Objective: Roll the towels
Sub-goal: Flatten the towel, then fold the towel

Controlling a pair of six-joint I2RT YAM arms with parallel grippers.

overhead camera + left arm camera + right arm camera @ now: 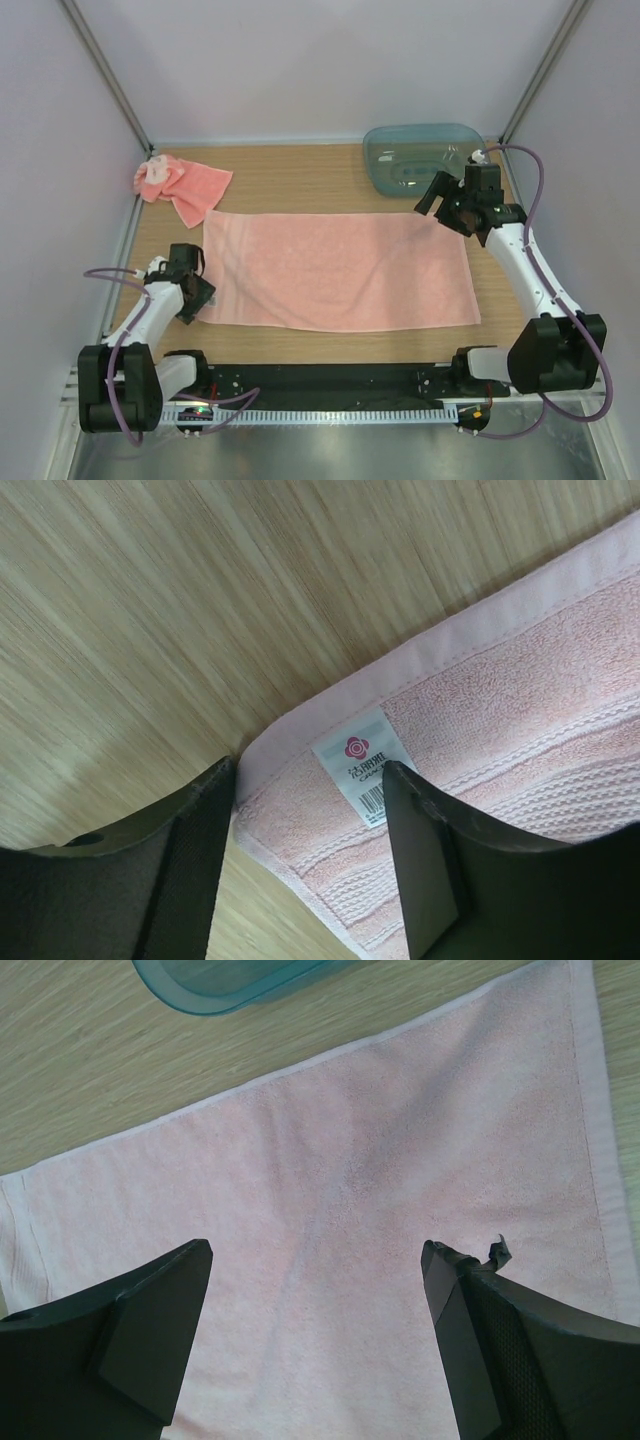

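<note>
One salmon-pink towel [335,268] lies spread flat across the middle of the wooden table. A second pink towel [180,185] lies crumpled at the back left. My left gripper [198,290] is open low over the flat towel's near-left corner [300,810]; its fingers [425,850] straddle that corner, where a white label [362,765] shows. My right gripper [440,200] is open and empty above the towel's far-right corner, with the towel [330,1210] spread below its fingers [470,1330].
A translucent blue-green plastic tub [422,155] stands at the back right, close to the right gripper; its rim shows in the right wrist view [230,985]. Grey walls enclose the table on three sides. Bare wood [150,630] lies left of the towel.
</note>
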